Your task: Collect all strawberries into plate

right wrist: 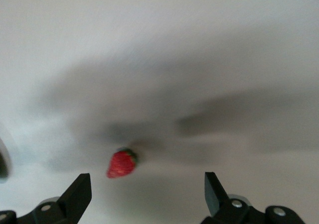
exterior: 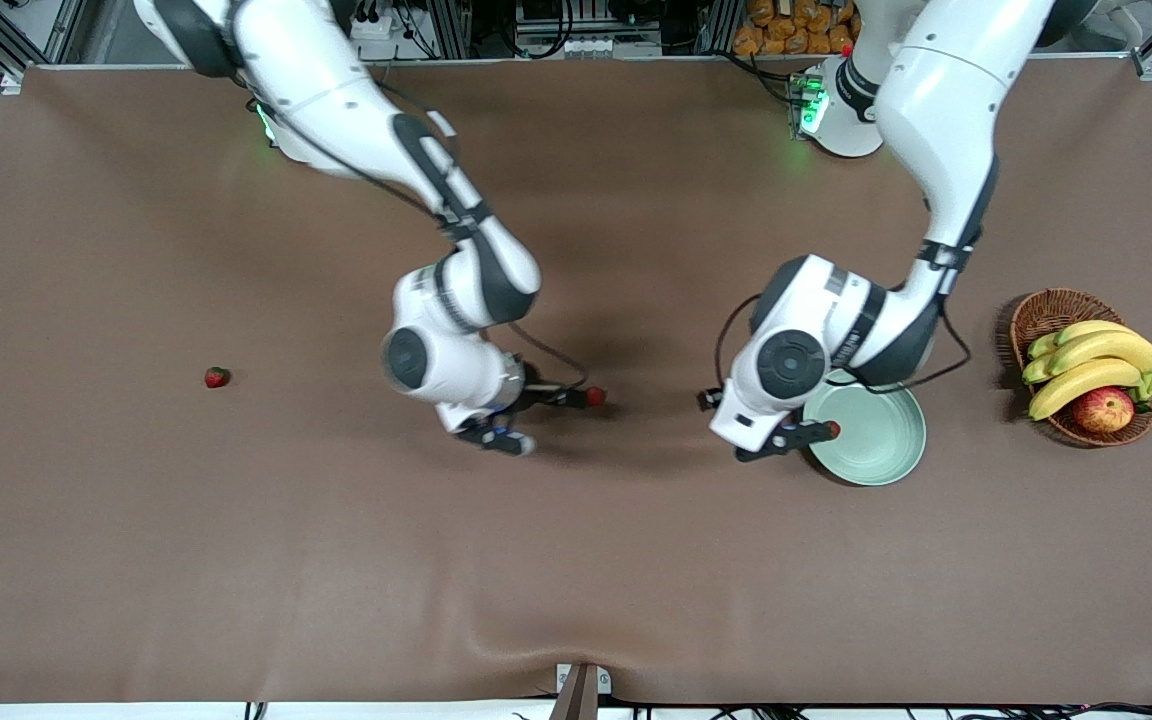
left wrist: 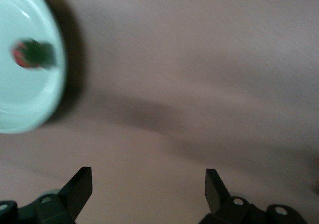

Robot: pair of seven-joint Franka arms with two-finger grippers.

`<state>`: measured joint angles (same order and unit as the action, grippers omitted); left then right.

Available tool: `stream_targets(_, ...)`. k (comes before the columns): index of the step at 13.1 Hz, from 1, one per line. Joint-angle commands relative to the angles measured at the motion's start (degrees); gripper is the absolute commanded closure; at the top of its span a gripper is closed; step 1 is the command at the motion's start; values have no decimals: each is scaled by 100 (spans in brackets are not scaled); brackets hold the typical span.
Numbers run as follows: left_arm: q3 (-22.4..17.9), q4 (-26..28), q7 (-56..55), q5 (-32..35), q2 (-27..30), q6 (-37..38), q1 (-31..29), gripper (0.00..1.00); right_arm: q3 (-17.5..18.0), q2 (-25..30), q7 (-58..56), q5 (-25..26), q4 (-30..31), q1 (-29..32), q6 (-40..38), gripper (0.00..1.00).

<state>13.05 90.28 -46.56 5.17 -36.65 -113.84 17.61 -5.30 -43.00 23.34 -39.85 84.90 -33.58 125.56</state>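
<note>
The pale green plate [exterior: 881, 440] [left wrist: 25, 99] lies toward the left arm's end of the table. One strawberry [exterior: 834, 430] [left wrist: 30, 54] rests in it near the rim. My left gripper [exterior: 791, 445] [left wrist: 148, 184] hangs open and empty just beside that rim, over the cloth. A second strawberry [exterior: 595, 397] [right wrist: 121, 163] lies on the brown cloth mid-table, just off the fingertips of my right gripper [exterior: 556, 422] [right wrist: 148, 186]. That gripper is open and low and holds nothing. A third strawberry [exterior: 217, 377] lies alone toward the right arm's end.
A brown wicker basket [exterior: 1046, 305] stands beside the plate at the left arm's end. It holds bananas [exterior: 1096, 360] and a red-yellow apple [exterior: 1103, 408]. Bare brown cloth stretches between the two grippers and nearer the front camera.
</note>
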Motion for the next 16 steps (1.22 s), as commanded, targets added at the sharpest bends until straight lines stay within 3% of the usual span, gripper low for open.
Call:
stream_targets(1, -22, -308, -257, -324, -176, -189, 311, 0, -49, 484, -66, 1026, 203, 868, -995, 0)
stream_targets(3, -31, -379, -310, -324, -264, -575, 680, 0, -50, 678, -171, 2265, 220, 1500, -1620, 0)
stream_targets(5, -31, -423, -319, -333, -422, -1215, 945, 0, -50, 696, -1159, 3199, 255, 2054, -1894, 0)
stream_targets(8, -31, -606, -476, -333, -755, -1947, 1218, 9, -50, 626, -2909, 3334, 623, 3065, -1886, 0)
stream_targets(10, -92, -809, -705, -298, -1019, -2019, 1489, 13, -59, 617, -3317, 3352, 765, 3488, -1895, 0)
stream_targets(16, -119, -792, -654, -227, -1222, -2124, 1579, 32, -164, 521, -3424, 3405, 1239, 3771, -1904, 0)
